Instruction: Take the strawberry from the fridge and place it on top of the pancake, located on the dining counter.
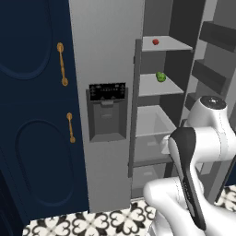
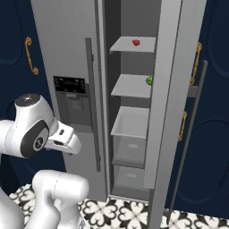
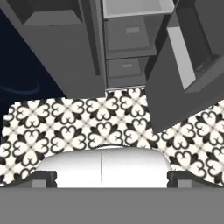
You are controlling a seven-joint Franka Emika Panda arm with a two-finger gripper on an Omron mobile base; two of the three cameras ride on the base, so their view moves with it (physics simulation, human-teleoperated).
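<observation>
Low before the open fridge [image 1: 110,55], the arm folds back — tool [image 3: 112,178] spread wide, empty, facing the floor [image 3: 87,127].

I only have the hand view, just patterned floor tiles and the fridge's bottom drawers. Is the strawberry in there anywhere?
Observer: Yes, the strawberry sits on the highest visible shelf of the open fridge.
Operator: Anything else on the shelves?
Observer: One green rounded item, on the next shelf down.
Operator: What's on the door beside that compartment?
Observer: That door is shut and carries a black dispenser panel.
</observation>
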